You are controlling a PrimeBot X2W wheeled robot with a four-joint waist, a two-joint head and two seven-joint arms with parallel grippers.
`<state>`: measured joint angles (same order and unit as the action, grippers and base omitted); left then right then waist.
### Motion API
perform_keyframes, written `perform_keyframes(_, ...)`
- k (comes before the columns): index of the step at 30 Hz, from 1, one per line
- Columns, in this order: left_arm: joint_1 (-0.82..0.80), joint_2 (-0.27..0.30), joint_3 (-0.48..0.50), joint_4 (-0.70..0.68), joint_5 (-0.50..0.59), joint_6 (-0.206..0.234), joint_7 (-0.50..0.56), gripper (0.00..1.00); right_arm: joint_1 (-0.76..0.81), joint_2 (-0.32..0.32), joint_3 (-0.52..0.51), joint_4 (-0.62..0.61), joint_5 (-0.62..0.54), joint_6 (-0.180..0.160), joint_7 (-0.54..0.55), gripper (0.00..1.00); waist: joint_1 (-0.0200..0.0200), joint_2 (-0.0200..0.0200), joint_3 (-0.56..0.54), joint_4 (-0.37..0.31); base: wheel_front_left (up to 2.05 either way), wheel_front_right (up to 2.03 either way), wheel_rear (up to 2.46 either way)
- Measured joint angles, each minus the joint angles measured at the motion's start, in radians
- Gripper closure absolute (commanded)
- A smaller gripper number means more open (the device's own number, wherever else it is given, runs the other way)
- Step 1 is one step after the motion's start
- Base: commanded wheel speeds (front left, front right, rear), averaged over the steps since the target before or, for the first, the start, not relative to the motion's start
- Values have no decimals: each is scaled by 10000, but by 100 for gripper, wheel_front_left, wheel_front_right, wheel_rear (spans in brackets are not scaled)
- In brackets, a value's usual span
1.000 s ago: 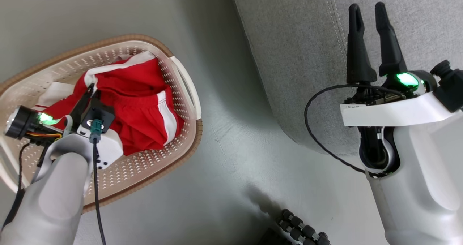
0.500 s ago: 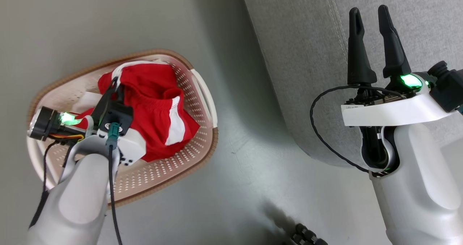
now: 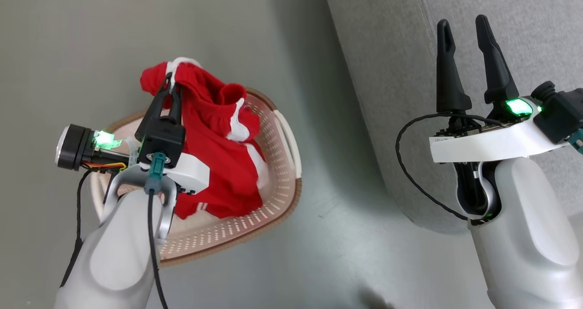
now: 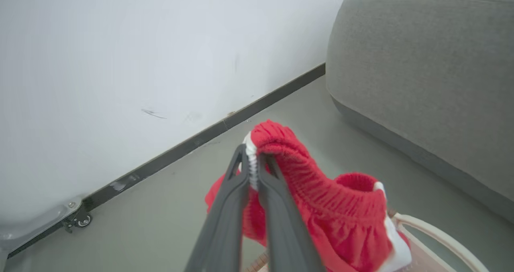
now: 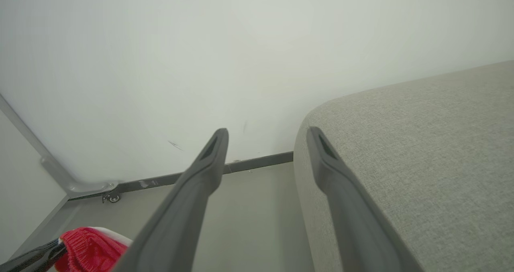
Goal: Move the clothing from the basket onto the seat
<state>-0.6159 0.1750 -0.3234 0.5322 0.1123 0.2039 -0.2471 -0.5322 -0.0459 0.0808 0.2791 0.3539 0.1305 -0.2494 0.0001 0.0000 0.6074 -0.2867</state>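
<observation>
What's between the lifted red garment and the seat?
Nothing visible. The left tool holds the red garment above the basket; bare floor lies between it and the seat. The right tool hangs open over the seat, farther right.

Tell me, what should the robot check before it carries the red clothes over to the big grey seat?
1. Grip: left gripper shut on the clothing waistband: ok.
2. Lift: clothing clear of the basket: cannot tell; its lower end hangs over it.
3. Load: both garments picked up: cannot tell.
4. Other arm: right gripper open, holding nothing: ok.
5. Way: bare floor between basket and seat: ok.
</observation>
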Motion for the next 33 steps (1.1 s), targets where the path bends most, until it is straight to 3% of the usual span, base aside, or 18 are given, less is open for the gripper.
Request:
perform_keyframes(17, 1147, 71, 472, -1896, -765, 422, -12, 100, 610, -35, -293, 314, -598, 0, 0, 0, -1, 0, -1622, 960, 0, 0, 0)
perform_keyframes(33, 2188, 90, 219, -3001, -915, 355, -13, 100, 1712, -313, -119, 650, -832, 0, 0, 0, -1, 0, -3549, 1810, 0, 0, 0)
